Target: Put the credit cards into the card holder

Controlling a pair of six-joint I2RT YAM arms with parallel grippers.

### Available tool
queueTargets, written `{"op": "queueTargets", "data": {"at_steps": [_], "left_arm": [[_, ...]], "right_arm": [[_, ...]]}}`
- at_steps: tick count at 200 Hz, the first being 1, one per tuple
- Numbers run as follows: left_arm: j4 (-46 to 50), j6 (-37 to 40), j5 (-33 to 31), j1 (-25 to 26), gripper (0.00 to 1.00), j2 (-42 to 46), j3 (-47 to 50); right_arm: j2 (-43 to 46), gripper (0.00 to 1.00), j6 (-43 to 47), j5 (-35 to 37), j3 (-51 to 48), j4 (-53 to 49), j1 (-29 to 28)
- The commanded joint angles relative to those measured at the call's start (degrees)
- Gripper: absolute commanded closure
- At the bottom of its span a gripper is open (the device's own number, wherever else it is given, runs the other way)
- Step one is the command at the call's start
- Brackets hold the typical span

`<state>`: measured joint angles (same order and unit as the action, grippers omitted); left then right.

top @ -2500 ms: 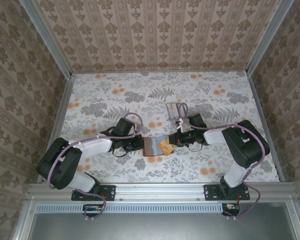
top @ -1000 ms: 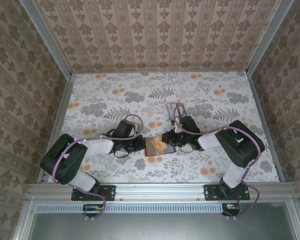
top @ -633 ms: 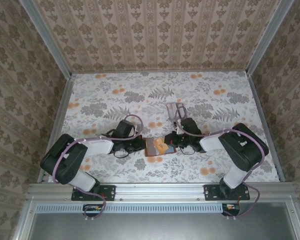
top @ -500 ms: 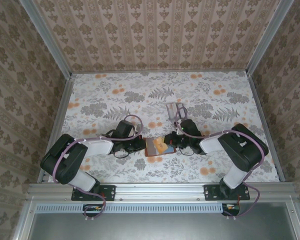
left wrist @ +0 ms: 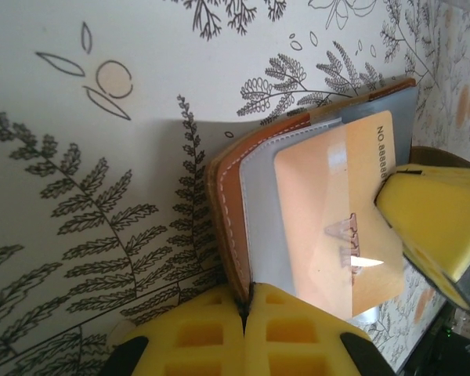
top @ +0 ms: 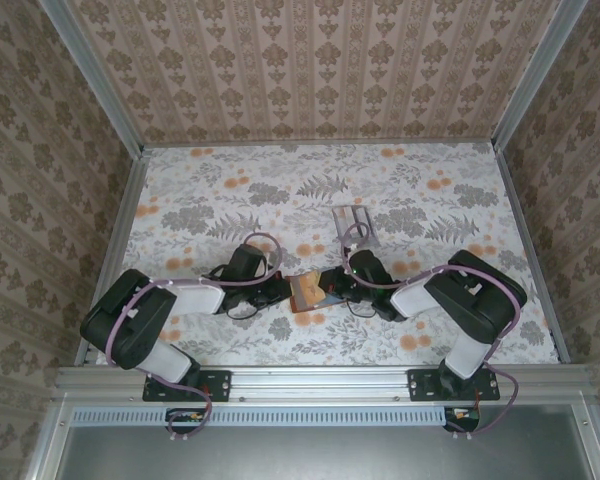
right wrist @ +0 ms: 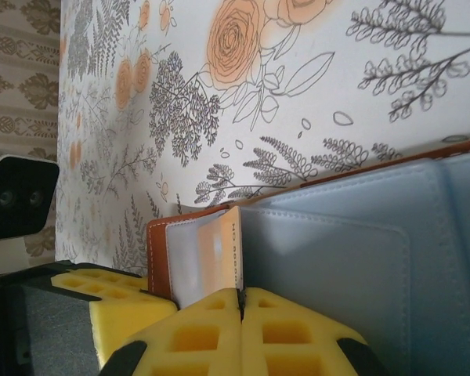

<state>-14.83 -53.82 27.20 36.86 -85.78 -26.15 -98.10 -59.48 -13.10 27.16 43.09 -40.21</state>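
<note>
Now the open card holder [top: 302,293] lies on the bench [top: 230,190]. The left claw [left wrist: 247,313] pinches its brown edge. The right claw [right wrist: 241,301] pinches the orange credit card [left wrist: 329,204], whose long side runs parallel to the holder's stitched edge.

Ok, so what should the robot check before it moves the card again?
1. Left pincer has hold of the card holder: ok, its yellow fingers are shut on the brown edge.
2. Right pincer has hold of the card: ok, it is shut on one end of the orange card.
3. Card holder is open: ok, its grey inside faces up.
4. Card is all the way in: not ok, most of it sticks out over the grey lining.
5. Card's front edge is inside a pocket: cannot tell.
6. Clear tray is out of the way: ok, it sits farther back on the table, apart from both pincers.
</note>
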Motion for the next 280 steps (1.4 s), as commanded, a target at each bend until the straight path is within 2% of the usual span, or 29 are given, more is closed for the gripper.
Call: {"op": "queueTargets", "data": {"at_steps": [1,23,49,89,99,127,166,191,209,245,267,280], "left_arm": [[0.43,-2.26,-1.45,0.18,1.00,0.65,0.93],[0.87,-1.56,-1.70,0.15,0.99,0.90,0.42],[1.79,-1.64,-0.89,-0.21,0.96,0.72,0.05],[2.32,-0.71,0.01,-0.58,0.94,0.00,-0.57],[1.96,-0.55,0.29,-0.48,0.93,-0.02,-0.57],[2.29,0.11,0.77,-0.58,0.93,-1.15,-1.47],[1.54,-0.15,1.20,-0.21,0.91,-2.36,-1.80],[0.47,-0.61,1.79,0.37,0.88,-2.14,-1.85],[1.76,0.06,1.28,0.14,0.86,-2.44,-2.45],[1.32,0.17,1.55,0.05,0.75,-2.54,-2.65],[1.82,0.21,2.06,-0.30,0.76,-2.93,-2.94],[2.41,1.10,1.66,-0.30,0.81,-3.07,-2.85]], "right_arm": [[0.10,0.93,-0.84,0.60,0.44,-5.21,-2.31],[0.40,0.89,1.76,-0.27,0.85,-8.04,-2.15],[4.47,0.78,6.64,1.40,3.16,-20.00,-1.68],[8.98,0.70,14.14,3.95,6.84,-33.33,-1.64],[8.91,0.72,14.62,3.50,7.11,-33.56,-1.71],[7.17,0.84,14.46,1.96,7.57,-32.80,-1.67],[4.16,0.85,14.64,-0.08,10.11,-32.34,-3.09],[4.00,0.92,15.50,0.10,12.26,-33.48,-4.89],[2.98,0.93,16.07,-0.15,13.98,-34.53,-5.79],[2.02,0.92,15.84,-1.27,14.80,-34.20,-6.27],[4.68,0.86,17.47,1.71,15.12,-38.78,-6.02],[7.09,0.81,19.24,3.30,15.32,-41.21,-5.78]]}}
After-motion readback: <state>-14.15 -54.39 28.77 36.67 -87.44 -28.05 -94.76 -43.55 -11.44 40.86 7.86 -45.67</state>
